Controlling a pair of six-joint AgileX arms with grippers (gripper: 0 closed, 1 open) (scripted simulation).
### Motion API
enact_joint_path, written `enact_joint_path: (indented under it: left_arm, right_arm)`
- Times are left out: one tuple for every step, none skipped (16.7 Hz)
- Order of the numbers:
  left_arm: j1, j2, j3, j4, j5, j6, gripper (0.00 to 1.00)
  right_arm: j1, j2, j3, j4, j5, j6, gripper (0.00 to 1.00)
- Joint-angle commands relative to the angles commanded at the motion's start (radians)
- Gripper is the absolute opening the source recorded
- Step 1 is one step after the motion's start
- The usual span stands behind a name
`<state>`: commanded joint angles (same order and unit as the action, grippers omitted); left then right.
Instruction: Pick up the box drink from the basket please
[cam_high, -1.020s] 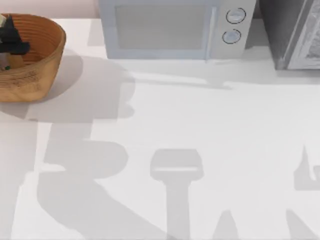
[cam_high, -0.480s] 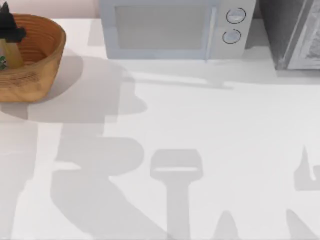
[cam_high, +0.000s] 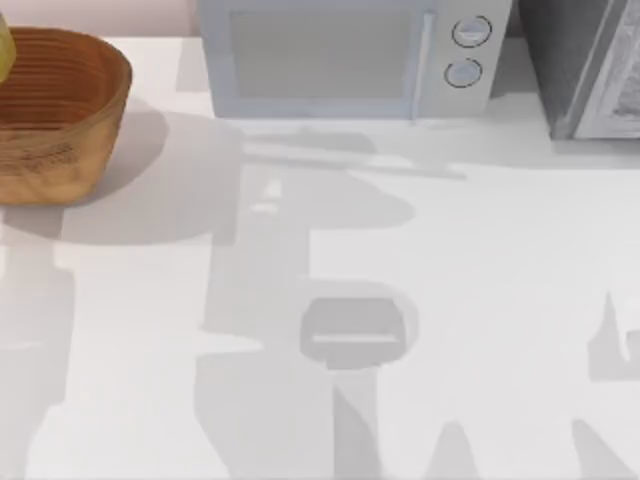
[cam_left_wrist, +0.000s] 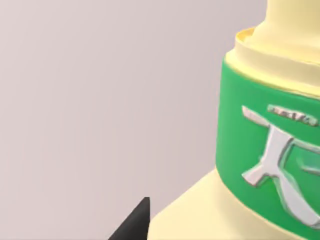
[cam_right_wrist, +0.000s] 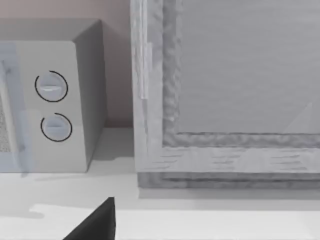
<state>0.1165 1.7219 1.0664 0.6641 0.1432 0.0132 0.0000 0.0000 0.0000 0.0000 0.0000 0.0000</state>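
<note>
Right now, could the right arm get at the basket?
Probably not easily: the basket sits at the table's far left edge, while the right wrist view faces the microwave dials and a grey cabinet on the right.

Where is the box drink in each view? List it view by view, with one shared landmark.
Top view: the box drink is a pale sliver at the left edge, over the basket.
Left wrist view: close up, its green label facing the camera.
Right wrist view: faces the microwave instead.
Shared landmark: the microwave, top and right wrist views.
</note>
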Motion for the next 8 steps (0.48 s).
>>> enact_joint_path:
  left_arm:
    - [0.000,-0.019,0.015,-0.033,0.000,0.001,0.00]
    - [0.000,-0.035,0.028,-0.060,-0.001,0.001,0.00]
    - [0.000,-0.047,0.037,-0.080,-0.001,0.001,0.00]
    - [0.000,-0.055,0.043,-0.093,-0.001,0.001,0.00]
    - [0.000,-0.057,0.044,-0.096,-0.001,0.001,0.00]
    - [0.000,-0.057,0.044,-0.096,-0.001,0.001,0.00]
    - [0.000,-0.057,0.044,-0.096,-0.001,0.001,0.00]
    - [0.001,-0.053,0.041,-0.094,-0.001,0.003,0.00]
  right_arm:
    - [0.000,0.000,0.000,0.000,0.000,0.000,1.00]
    - [0.000,0.000,0.000,0.000,0.000,0.000,1.00]
    - [0.000,0.000,0.000,0.000,0.000,0.000,1.00]
    - [0.000,0.000,0.000,0.000,0.000,0.000,1.00]
    - [0.000,0.000,0.000,0.000,0.000,0.000,1.00]
    - [0.000,0.000,0.000,0.000,0.000,0.000,1.00]
    - [0.000,0.000,0.000,0.000,0.000,0.000,1.00]
    - [0.000,0.000,0.000,0.000,0.000,0.000,1.00]
